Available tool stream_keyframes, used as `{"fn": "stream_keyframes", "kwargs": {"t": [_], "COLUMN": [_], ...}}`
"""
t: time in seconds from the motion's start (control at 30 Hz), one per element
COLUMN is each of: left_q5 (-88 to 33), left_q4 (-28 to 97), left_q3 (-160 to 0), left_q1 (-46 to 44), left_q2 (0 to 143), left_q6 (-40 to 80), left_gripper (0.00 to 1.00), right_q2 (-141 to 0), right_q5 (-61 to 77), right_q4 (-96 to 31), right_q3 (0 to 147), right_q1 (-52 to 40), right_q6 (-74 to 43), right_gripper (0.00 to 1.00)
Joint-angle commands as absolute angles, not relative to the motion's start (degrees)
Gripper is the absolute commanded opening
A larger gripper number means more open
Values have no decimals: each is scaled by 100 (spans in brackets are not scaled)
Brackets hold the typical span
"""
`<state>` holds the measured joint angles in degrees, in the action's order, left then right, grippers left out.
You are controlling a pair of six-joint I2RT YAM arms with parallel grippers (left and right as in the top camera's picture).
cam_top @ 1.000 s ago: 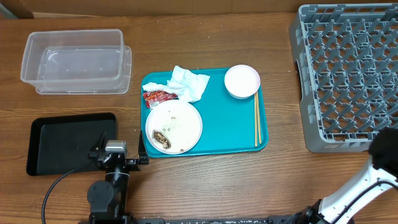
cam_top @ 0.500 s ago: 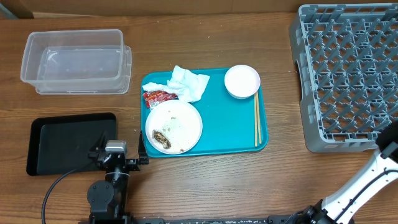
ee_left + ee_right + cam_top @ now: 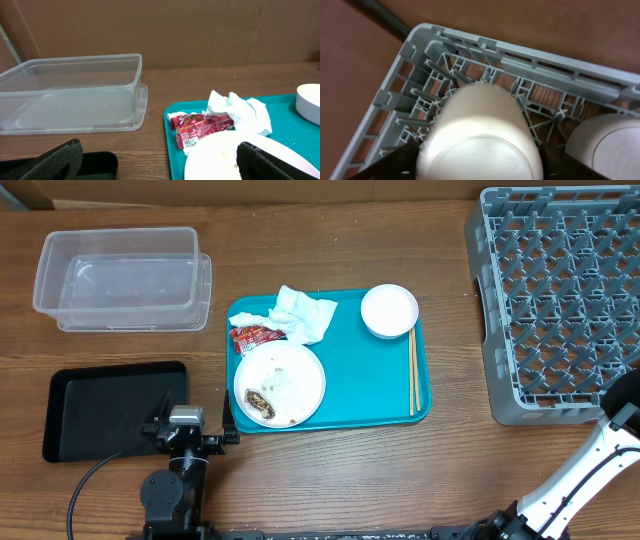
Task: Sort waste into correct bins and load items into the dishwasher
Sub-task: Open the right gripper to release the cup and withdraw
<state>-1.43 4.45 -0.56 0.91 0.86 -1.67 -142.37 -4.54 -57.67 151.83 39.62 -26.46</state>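
Right gripper (image 3: 480, 161) is straddling the slick, breakable white cup (image 3: 480, 117) by its sides, lower middle, above the rack (image 3: 390, 92), whether clamped I cannot tell, while left gripper (image 3: 160, 162) is hanging spread wide.

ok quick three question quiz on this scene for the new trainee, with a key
1. True or false: the plate, small bowl, napkin and chopsticks all lie on the teal tray.
2. Which holds the brown food scrap? a) the small bowl b) the plate c) the napkin
3. Fill in: in the right wrist view, a white cup is at a corner of the grey ____.

Key: 1 true; 2 b; 3 rack
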Motion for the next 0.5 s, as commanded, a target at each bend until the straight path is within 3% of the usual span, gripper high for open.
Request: {"fn": "stream_keyframes", "kwargs": {"t": [0.0,0.1,0.27,0.47], "left_q5": [-108,-106,-106,-106], "left_q4": [445,445,445,445], "left_q3": [-27,-27,-27,-27], "left_q1": [148,148,148,148], "left_q2": [34,34,34,34], "left_q6": [-128,-128,-128,-128], "left_gripper": [100,100,100,100], "right_q2": [-14311,-14298,-14132,-13480], "right_q5": [-506,-504,-495,-305], "right_q4": [-5798,-5900,-6064,-6195], "right_q3": [15292,15308,15314,15314], "right_q1": [3955,3955,3955,3944], "right_q6": [-2661,-2659,-2661,-2665], "right_gripper": [82,96,96,89]}}
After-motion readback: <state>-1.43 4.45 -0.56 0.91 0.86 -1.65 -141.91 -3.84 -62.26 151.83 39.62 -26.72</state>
